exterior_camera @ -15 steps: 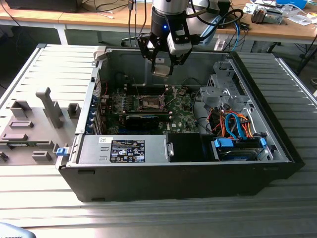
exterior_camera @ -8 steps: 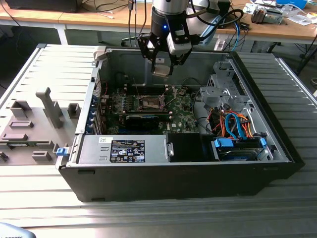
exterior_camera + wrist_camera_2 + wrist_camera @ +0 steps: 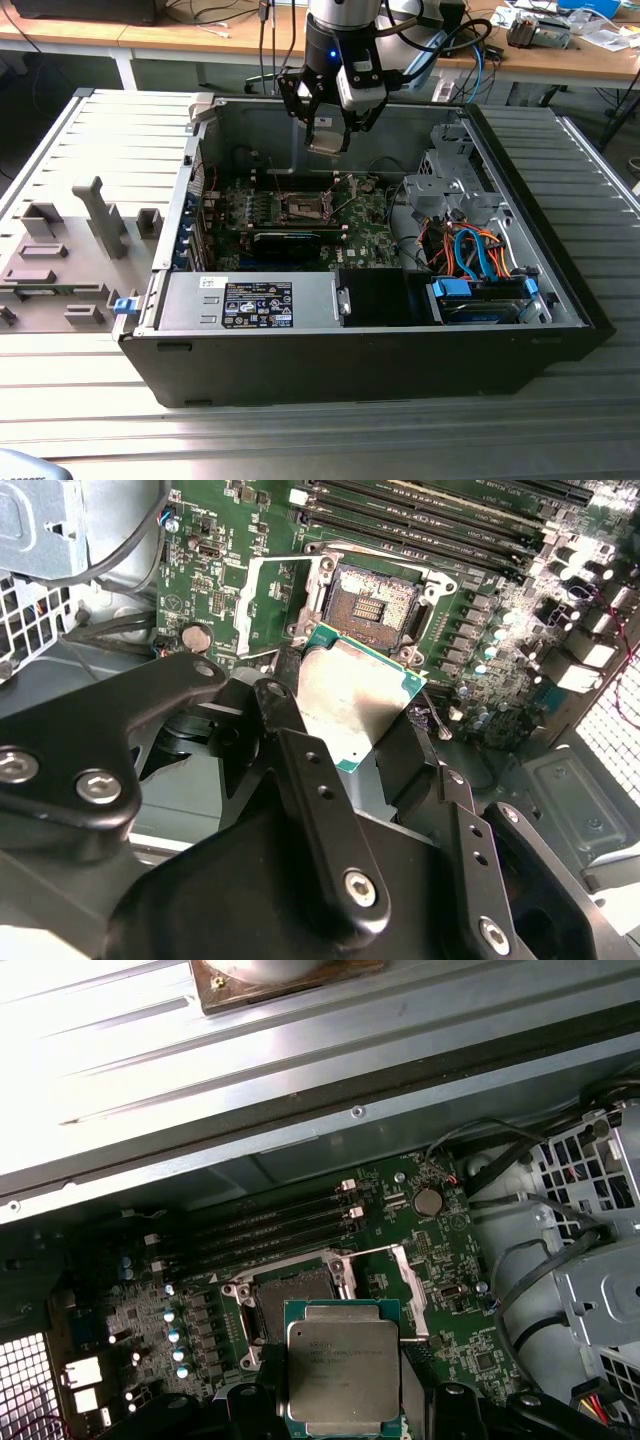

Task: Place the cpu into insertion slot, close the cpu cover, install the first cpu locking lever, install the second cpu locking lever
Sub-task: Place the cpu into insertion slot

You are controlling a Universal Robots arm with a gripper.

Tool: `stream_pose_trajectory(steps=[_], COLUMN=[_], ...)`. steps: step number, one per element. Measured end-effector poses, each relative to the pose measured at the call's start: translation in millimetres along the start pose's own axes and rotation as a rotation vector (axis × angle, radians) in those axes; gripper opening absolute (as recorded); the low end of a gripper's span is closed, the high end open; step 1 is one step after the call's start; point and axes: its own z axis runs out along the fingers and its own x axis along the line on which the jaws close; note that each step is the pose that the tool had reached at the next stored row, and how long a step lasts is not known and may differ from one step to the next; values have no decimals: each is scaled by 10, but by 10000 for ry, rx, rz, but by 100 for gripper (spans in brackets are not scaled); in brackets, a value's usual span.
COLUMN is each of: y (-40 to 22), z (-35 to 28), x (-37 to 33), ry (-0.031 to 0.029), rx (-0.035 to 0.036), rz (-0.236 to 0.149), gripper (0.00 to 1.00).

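Cpu, a small flat square chip with a silvery-grey metal top (image 3: 342, 1375), sits clamped in the black gripper (image 3: 327, 135), between its 2 fingers, above the green motherboard (image 3: 440, 1290) near the open insertion slot (image 3: 297, 1293). We judge none of the 4 steps finished: slot bare, metal cover (image 3: 248, 598) open.

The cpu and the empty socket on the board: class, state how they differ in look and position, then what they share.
The cpu has a plain silvery top; the socket is a dark recess. The cpu hangs in the gripper above the board; the socket sits fixed on it, empty. Both are square.
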Motion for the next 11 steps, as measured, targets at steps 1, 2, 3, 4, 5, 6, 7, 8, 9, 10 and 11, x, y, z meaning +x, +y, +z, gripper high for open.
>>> stream_pose_trajectory(steps=[1,2,3,4,5,6,7,8,9,10,11], y=[0,0,0,0,0,0,0,0,0,0,0], z=[0,0,0,0,0,0,0,0,0,0,0], x=[0,0,0,0,0,0,0,0,0,0,0], ry=[-1,-2,-3,-4,-4,-5,-5,-7,-8,-8,-9], rx=[0,-1,-1,-1,-1,-2,-2,-2,-2,-2,-2], rz=[9,20,30,43,49,55,65,75,86,95,104], gripper=[54,54,54,54,54,54,54,54,54,54,54])
